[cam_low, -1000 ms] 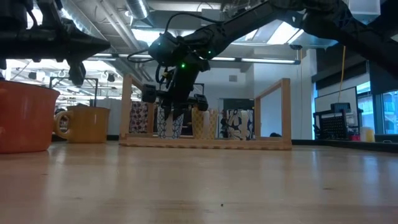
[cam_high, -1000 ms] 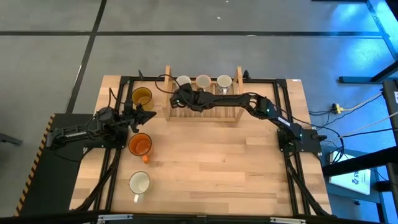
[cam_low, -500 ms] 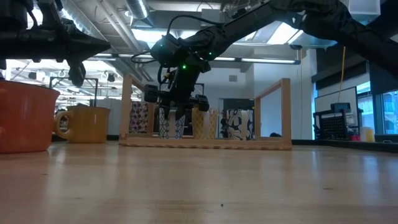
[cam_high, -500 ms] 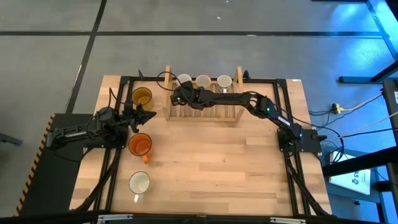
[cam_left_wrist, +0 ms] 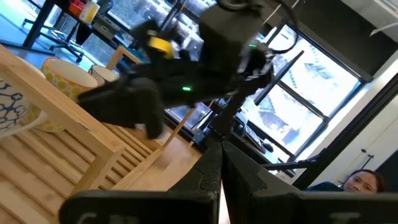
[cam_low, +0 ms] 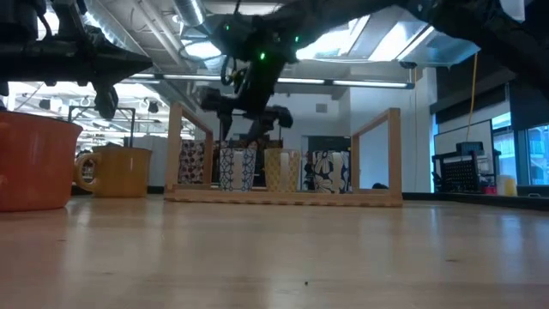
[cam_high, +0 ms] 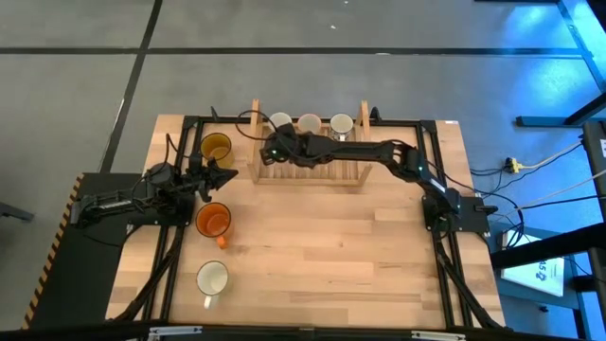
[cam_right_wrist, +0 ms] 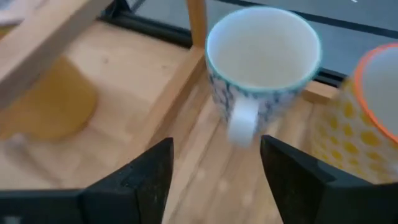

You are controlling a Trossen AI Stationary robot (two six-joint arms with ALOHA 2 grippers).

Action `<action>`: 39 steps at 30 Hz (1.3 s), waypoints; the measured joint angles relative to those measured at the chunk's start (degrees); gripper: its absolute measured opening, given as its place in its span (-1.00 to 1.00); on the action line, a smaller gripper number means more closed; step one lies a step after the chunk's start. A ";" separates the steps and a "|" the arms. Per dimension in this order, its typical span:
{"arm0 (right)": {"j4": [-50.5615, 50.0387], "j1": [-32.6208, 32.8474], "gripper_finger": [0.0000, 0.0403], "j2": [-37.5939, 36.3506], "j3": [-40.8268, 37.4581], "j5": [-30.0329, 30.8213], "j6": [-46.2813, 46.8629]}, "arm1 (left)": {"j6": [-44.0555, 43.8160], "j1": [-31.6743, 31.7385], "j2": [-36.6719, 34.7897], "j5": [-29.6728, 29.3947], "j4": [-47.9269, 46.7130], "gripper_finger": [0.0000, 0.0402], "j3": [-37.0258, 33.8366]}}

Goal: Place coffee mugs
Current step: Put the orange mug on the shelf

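Note:
Three patterned mugs stand on their bases in a row along the far side of the slatted wooden tray (cam_high: 308,159): a blue-patterned one (cam_right_wrist: 261,59) at the left, then a yellow-dotted one (cam_right_wrist: 367,106), then a third (cam_high: 341,123). My right gripper (cam_right_wrist: 214,180) hangs open above the tray's left part, just short of the blue-patterned mug, raised above the mug rims (cam_low: 249,107). On the table's left side stand the amber mug (cam_high: 216,147), the orange mug (cam_high: 213,220) and a white mug (cam_high: 212,278). My left gripper (cam_high: 222,175) waits shut between the amber and orange mugs.
The tray's wooden end posts (cam_low: 394,154) rise at both ends, and its near slats are bare. Bare tabletop (cam_high: 331,256) stretches across the middle and right. Black frame rails (cam_high: 440,275) run along both sides of the table. A person shows at the edge of the left wrist view (cam_left_wrist: 360,182).
My right gripper has risen from down beside the tray's leftmost mug until it hangs above the mug rims, shifting slightly toward the near edge. The blue-patterned mug stays standing in the tray. The left arm has kept still.

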 joint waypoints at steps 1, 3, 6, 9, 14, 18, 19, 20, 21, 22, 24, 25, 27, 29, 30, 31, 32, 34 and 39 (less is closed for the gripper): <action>-1.40 0.56 0.14 -0.92 -0.03 -0.15 0.01 | 0.00 0.01 0.00 -0.11 0.01 -0.98 -0.01; -4.21 1.89 0.14 -3.13 -0.06 -0.37 -0.05 | 0.00 0.01 0.00 -0.60 0.04 -0.98 -0.02; -6.82 4.64 0.14 -7.35 -0.06 -1.54 -1.51 | 0.02 0.01 0.00 -0.57 0.06 -0.98 0.00; -9.05 8.35 0.14 -10.91 -0.06 -2.83 -4.75 | 1.58 0.01 0.00 0.30 0.17 -0.98 -0.02; -9.12 15.87 0.14 -13.48 -0.06 -7.71 -8.85 | 4.48 0.01 0.00 6.07 -0.49 -0.80 0.00; -8.89 22.42 0.14 -13.20 -0.10 -10.04 -7.14 | 4.57 0.01 0.94 13.48 -6.14 -0.55 0.51; -8.47 23.90 0.14 -12.89 -0.09 -9.78 -5.40 | 4.93 0.00 1.38 16.02 -7.85 -0.49 1.14; -8.47 25.38 0.14 -12.70 -0.06 -9.14 -3.49 | 6.22 -0.01 1.93 19.06 -8.65 -0.43 1.99; -9.17 26.88 0.14 -12.52 -0.12 -8.20 -1.66 | 7.75 -0.01 2.45 22.15 -9.24 -0.39 3.10; -9.75 28.31 0.14 -12.45 -0.17 -6.97 0.06 | 9.04 -0.03 3.15 24.56 -9.99 -0.36 4.34; -10.58 30.96 0.14 -12.45 -0.16 -3.44 3.69 | 10.80 -0.19 4.89 26.32 -13.66 -0.32 7.57; -11.57 32.18 0.14 -12.50 -0.14 -1.28 5.42 | 11.98 -0.40 6.07 26.29 -15.91 -0.32 9.47; -14.21 34.60 0.14 -12.48 -0.15 3.16 8.46 | 15.05 -1.14 9.03 25.97 -21.56 -0.32 13.83; -16.09 36.58 0.14 -12.48 -0.15 6.53 10.78 | 17.85 -2.19 12.37 23.66 -29.02 -0.32 18.24; -16.70 37.36 0.14 -12.47 -0.27 7.46 11.64 | 19.05 -2.77 14.39 22.57 -32.55 -0.32 20.42; -16.32 38.01 0.14 -12.43 -0.90 7.66 12.32 | 20.03 -3.53 16.48 21.31 -36.11 -0.32 22.67; -16.13 38.61 0.14 -12.34 -1.69 7.64 12.94 | 20.80 -4.31 18.49 20.04 -39.64 -0.32 24.79; -14.96 39.71 0.14 -12.04 -3.78 7.58 13.77 | 20.68 -6.07 22.65 16.78 -46.04 -0.33 29.10; -5.48 41.82 0.14 -12.06 -12.03 5.16 15.73 | 17.63 -11.19 32.82 11.95 -56.93 -0.33 38.68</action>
